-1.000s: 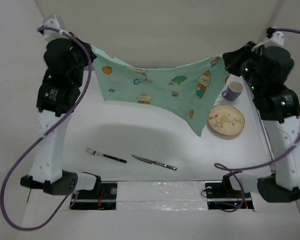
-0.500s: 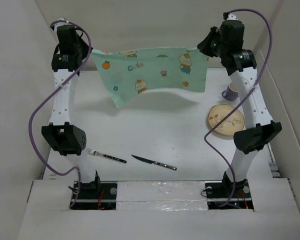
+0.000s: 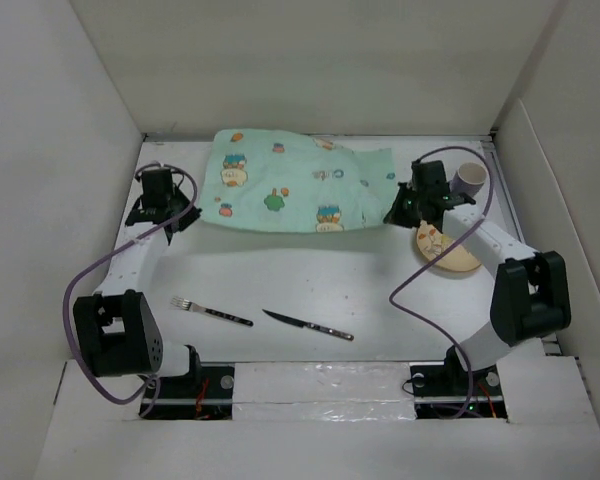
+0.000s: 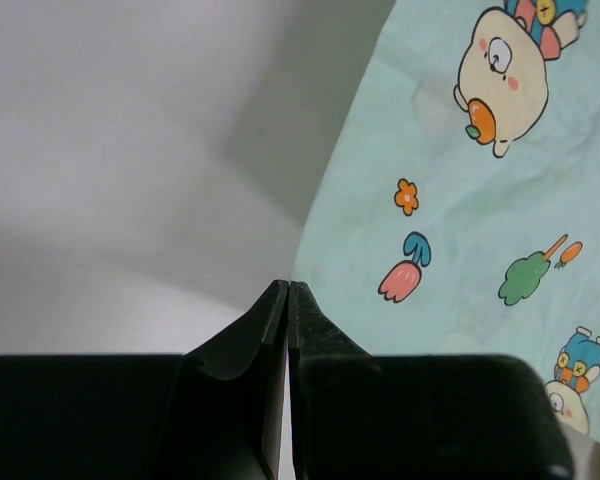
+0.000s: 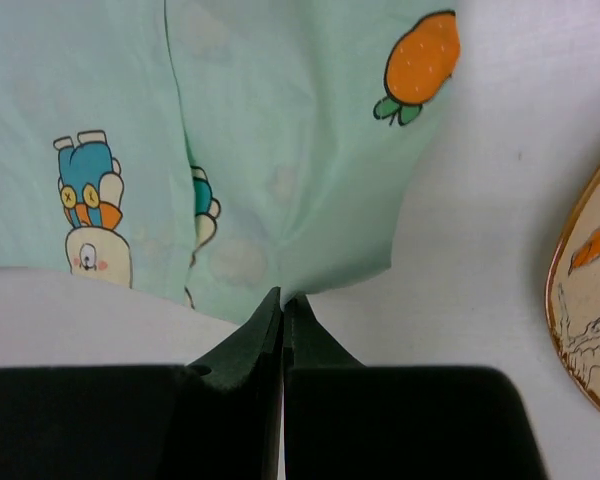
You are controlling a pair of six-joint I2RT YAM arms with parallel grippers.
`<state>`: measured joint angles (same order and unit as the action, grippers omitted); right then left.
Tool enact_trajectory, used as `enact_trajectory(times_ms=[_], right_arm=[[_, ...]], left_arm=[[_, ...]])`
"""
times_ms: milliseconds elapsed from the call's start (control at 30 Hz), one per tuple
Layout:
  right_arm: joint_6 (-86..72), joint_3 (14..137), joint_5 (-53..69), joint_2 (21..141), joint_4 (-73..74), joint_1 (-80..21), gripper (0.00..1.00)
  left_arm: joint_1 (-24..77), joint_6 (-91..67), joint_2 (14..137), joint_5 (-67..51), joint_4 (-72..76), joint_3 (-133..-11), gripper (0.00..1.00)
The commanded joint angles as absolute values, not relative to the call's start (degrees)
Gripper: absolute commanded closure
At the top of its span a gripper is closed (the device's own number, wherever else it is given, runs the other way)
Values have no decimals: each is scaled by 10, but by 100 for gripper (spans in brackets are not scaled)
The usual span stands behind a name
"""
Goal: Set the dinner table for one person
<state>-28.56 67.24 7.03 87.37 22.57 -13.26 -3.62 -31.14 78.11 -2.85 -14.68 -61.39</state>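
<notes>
The mint-green cartoon-printed placemat (image 3: pixel 295 180) is spread low over the far part of the white dinner table (image 3: pixel 310 280). My left gripper (image 3: pixel 187 214) is shut on the placemat's near left corner (image 4: pixel 310 250), with its fingertips (image 4: pixel 288 288) pinched together. My right gripper (image 3: pixel 388 216) is shut on the near right corner (image 5: pixel 310 270), its fingertips (image 5: pixel 283 297) pressed together on the cloth edge. The plate (image 3: pixel 445 247) lies just right of my right gripper, partly under the arm. The purple cup (image 3: pixel 469 179) stands behind it. A fork (image 3: pixel 212 312) and a knife (image 3: pixel 308 325) lie near the front.
White panels wall the table at the back and both sides. The plate's rim (image 5: pixel 580 300) shows at the right edge of the right wrist view. Purple cables loop from both arms.
Both arms have swung down and forward from high up, lowering the hanging placemat toward the far part of the table. Both grippers still hold its corners.
</notes>
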Motion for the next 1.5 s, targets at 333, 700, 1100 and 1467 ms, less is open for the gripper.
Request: enact_trajectory(times_ms=[333, 700, 1100, 1467], right_arm=[[-280, 552, 90, 922, 182, -133, 100], [-274, 465, 86, 841, 214, -127, 100], [-281, 415, 79, 765, 252, -122, 99], [-266, 461, 86, 725, 325, -122, 48]], left_arm=[[-35, -325, 821, -25, -117, -468, 100], [-35, -314, 757, -25, -158, -388, 100], [-30, -322, 720, -15, -209, -402, 100], [-30, -333, 686, -30, -259, -429, 86]])
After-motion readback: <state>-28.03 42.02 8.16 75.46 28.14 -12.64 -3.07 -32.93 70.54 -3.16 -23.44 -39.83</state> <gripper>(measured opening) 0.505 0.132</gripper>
